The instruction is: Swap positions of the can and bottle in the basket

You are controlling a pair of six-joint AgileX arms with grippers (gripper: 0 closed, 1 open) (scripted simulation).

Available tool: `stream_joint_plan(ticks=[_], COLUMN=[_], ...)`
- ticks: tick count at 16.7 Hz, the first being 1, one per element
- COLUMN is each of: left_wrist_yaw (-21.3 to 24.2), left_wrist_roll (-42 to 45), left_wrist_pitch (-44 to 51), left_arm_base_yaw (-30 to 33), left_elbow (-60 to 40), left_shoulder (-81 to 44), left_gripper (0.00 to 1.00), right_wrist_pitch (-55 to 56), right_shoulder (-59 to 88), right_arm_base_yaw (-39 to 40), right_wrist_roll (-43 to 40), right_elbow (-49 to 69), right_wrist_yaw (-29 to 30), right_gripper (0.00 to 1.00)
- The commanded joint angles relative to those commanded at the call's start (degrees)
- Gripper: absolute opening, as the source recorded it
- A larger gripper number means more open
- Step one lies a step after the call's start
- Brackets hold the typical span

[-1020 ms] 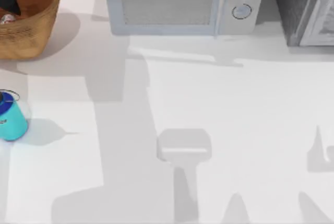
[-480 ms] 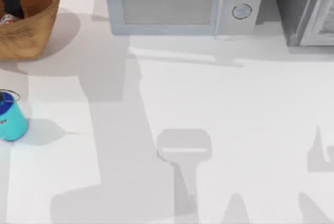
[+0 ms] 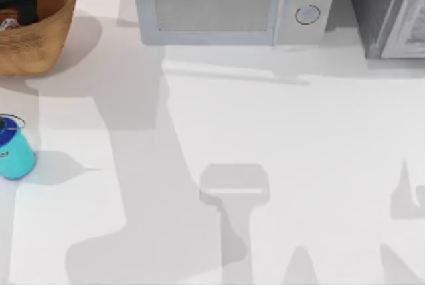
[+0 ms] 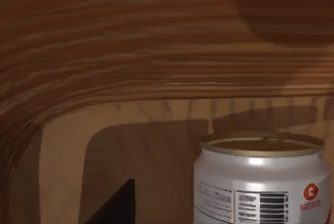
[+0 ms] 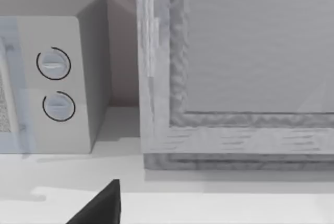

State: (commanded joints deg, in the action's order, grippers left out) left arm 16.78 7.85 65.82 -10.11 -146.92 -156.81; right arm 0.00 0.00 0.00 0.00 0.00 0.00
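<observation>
The woven tan basket (image 3: 46,32) stands at the table's far left corner. My left gripper (image 3: 20,2) is down inside it as a dark shape, just beside the silver can (image 3: 8,24). The left wrist view looks along the basket's ribbed brown inside wall (image 4: 130,51), and the can (image 4: 263,182) stands upright on the basket floor close ahead, with a barcode and a red logo on its side. A teal bottle (image 3: 13,151) with a blue cap stands on the table at the left edge, in front of the basket. Nothing shows between the jaws of my left gripper.
A grey microwave (image 3: 232,2) sits along the back edge, its two dials (image 5: 55,85) in the right wrist view. A grey framed cabinet (image 3: 392,12) stands at the back right. Arm shadows fall across the white tabletop (image 3: 299,139).
The left gripper has shifted a little to the right inside the basket and now looks wider and lower. The arm's shadow on the table has slid left. The bottle has not moved.
</observation>
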Motion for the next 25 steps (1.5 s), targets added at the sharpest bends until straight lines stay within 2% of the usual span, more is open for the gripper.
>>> stream_joint_plan(ticks=[3,16,25], left_wrist_yaw=[0.0,0.0,0.34], left_wrist_roll=[0.0,0.0,-0.09], left_wrist_pitch=[0.0,0.0,0.2], left_arm_base_yaw=[0.0,0.0,0.38], left_elbow=[0.0,0.0,-0.07], left_shoulder=[0.0,0.0,2.28], left_gripper=[1.0,0.02,0.0], right_wrist_pitch=[0.0,0.0,0.0], right_shoulder=[0.0,0.0,0.0], right_arm_base_yaw=[0.0,0.0,0.0], right_wrist_roll=[0.0,0.0,0.0], right_elbow=[0.0,0.0,0.0], right_wrist_yaw=[0.0,0.0,0.0], right_gripper=[1.0,1.0,1.0])
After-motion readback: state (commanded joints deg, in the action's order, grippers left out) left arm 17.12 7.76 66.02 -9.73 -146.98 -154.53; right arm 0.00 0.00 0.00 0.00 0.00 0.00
